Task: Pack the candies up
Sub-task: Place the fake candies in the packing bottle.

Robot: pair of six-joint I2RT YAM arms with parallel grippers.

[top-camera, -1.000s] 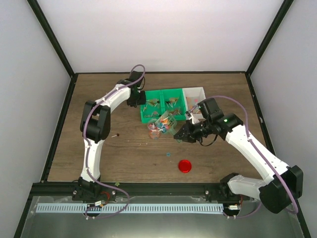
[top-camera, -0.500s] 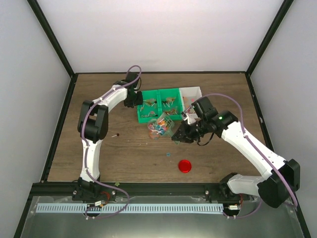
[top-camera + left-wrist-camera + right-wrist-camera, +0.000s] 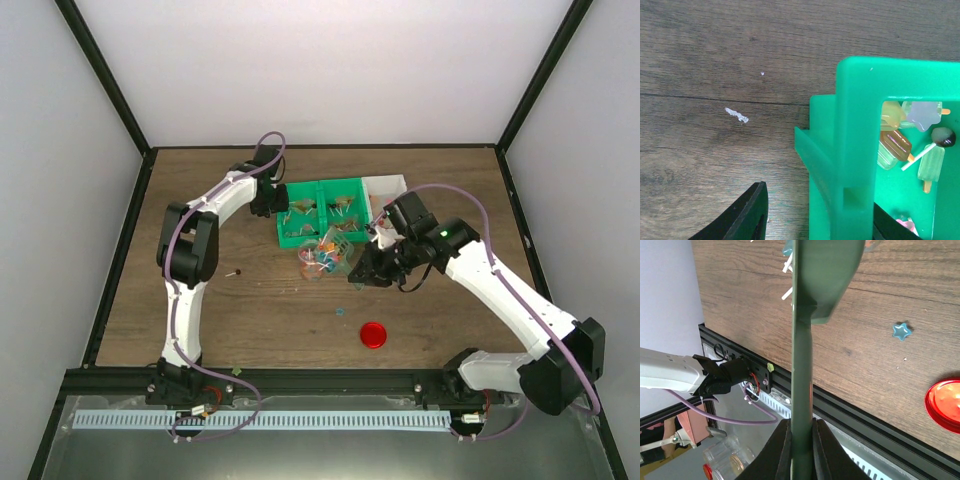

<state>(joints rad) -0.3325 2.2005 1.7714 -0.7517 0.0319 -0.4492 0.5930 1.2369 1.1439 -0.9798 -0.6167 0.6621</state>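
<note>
My left gripper [image 3: 820, 202] reaches to the far left corner of the green tray [image 3: 855, 110]. Its jaws are parted and straddle the corner wall: one finger [image 3: 747, 217] stands outside over the table [image 3: 715, 60] with bare wood showing between it and the tray, and the other is only just visible inside the wall, so nothing is clamped there. From above, the same gripper [image 3: 268, 198] sits at the tray's [image 3: 282, 238] left edge. My right gripper [image 3: 801, 426] is clenched on the flat handle of a dark green scoop [image 3: 802, 340]. The scoop's bowl points away from me towards the clear jar [image 3: 312, 266], which sits on the table just in front of the tray. From above, this gripper [image 3: 372, 268] is just to the right of the jar. The candies [image 3: 905, 145] are in several places: some lie in the tray's compartments and in a white bin, a colourful heap [image 3: 326, 254] is in the scoop's bowl at the jar's mouth, some are in the jar, and a few are loose on the wood, among them a blue star [image 3: 901, 330]. The red lid [image 3: 373, 334] lies flat on the table nearer my bases, well apart from the jar. The white bin [image 3: 392, 186] touches the tray's right side.
</note>
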